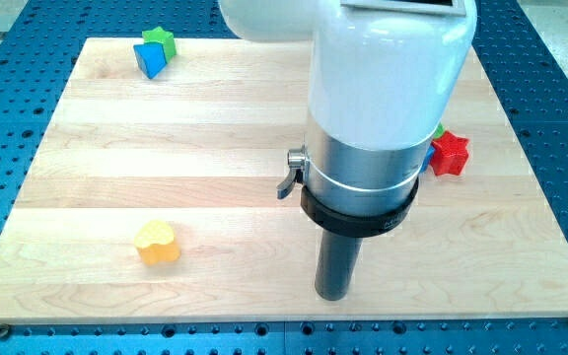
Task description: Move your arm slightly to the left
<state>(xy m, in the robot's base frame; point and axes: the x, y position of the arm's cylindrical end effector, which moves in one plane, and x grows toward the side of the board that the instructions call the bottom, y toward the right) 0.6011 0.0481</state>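
The arm (388, 99) ends in a plain dark rod (336, 261) with no jaws to spread or press together (so it holds nothing). The tip (333, 295) rests on bare wood near the view's bottom edge of the board (225, 138), a little right of centre, and touches no block. The rod stands upright, its long axis running straight from the tip up into the black collar and silver cylinder above it, with the white housing filling the view's top centre.

The yellow heart block (156, 243) lies well to the view's left of the tip, at about the same height in the view, and bare board separates the two. The red star block (450, 154) sits up and to the view's right of the tip, just beside the silver cylinder as seen from here; a sliver of green (441, 130) shows at its upper left, too hidden to name its shape. In the far top-left corner, the green star block (158, 40) and the blue block (150, 61) touch each other, well apart from the tip.

The stretch of wood to the view's left of the tip is open as far as the yellow heart. Below the tip, the board's edge is near, with the blue perforated table (550, 89) beyond.
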